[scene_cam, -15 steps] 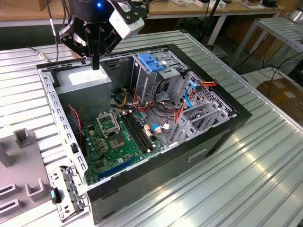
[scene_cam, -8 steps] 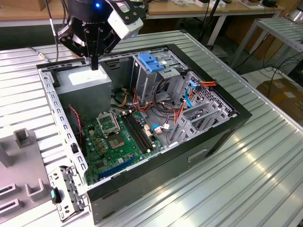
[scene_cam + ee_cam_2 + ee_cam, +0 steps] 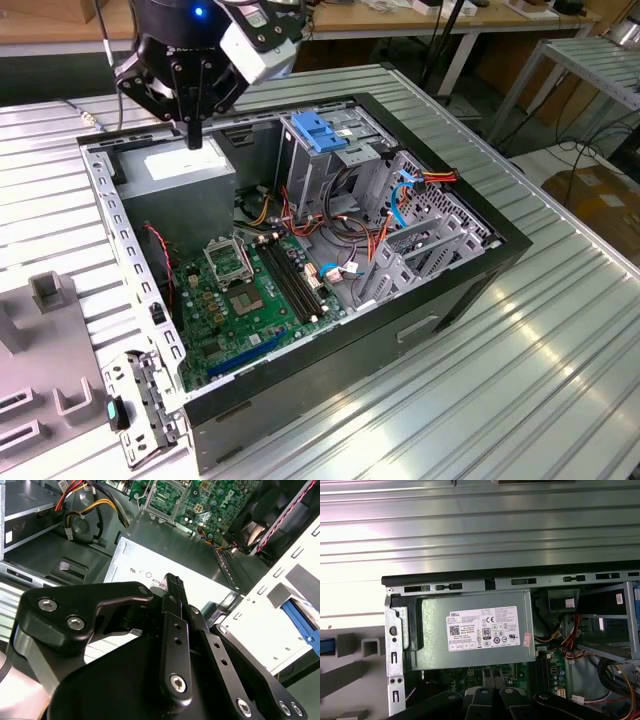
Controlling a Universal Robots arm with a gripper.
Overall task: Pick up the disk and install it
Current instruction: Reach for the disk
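My gripper hangs over the back corner of the open computer case, at the exterior view's left, just above the grey power-supply box. Its black fingers are pressed together and point down with nothing between them; both wrist views show them too. A blue strip lies outside the case beside a grey fixture, and a blue-edged piece sits past the case wall. I cannot tell whether either is the disk.
Inside the case are the green motherboard, loose red, orange and blue cables, and a grey metal drive cage topped by a blue plastic bracket. A grey fixture stands on the ribbed metal table.
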